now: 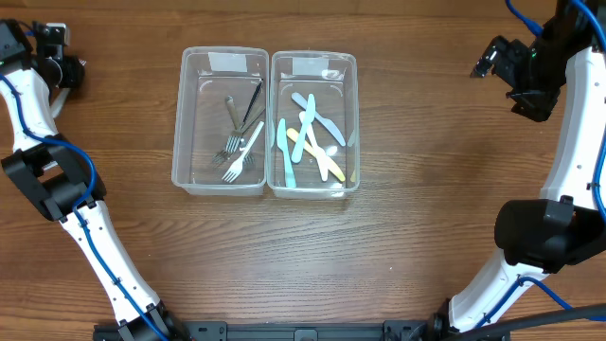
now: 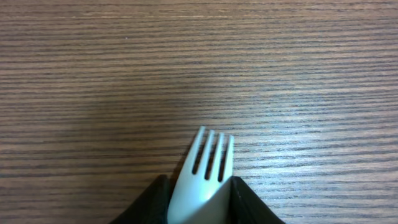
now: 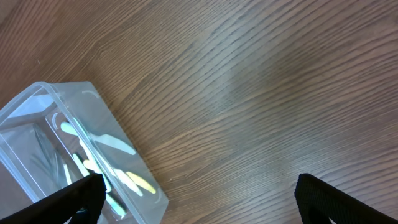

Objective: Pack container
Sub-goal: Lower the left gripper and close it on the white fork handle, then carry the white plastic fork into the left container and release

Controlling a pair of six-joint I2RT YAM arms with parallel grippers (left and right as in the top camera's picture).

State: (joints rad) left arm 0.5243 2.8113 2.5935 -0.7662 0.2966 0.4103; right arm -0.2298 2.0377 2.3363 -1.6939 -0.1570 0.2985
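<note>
Two clear plastic containers stand side by side at the back middle of the table. The left container (image 1: 186,114) holds several forks (image 1: 240,142). The right container (image 1: 351,114) holds several light blue and yellow plastic knives (image 1: 308,140). My left gripper (image 1: 59,49) is at the far back left, away from the containers. In the left wrist view it (image 2: 200,190) is closing on a pale plastic fork (image 2: 208,163), tines sticking out over bare table. My right gripper (image 1: 490,62) is at the back right. Its jaws (image 3: 199,193) are wide open and empty, well to the right of the right container.
The table is brown wood grain (image 1: 398,246). The arm bases stand at the front left (image 1: 123,284) and front right (image 1: 511,275).
</note>
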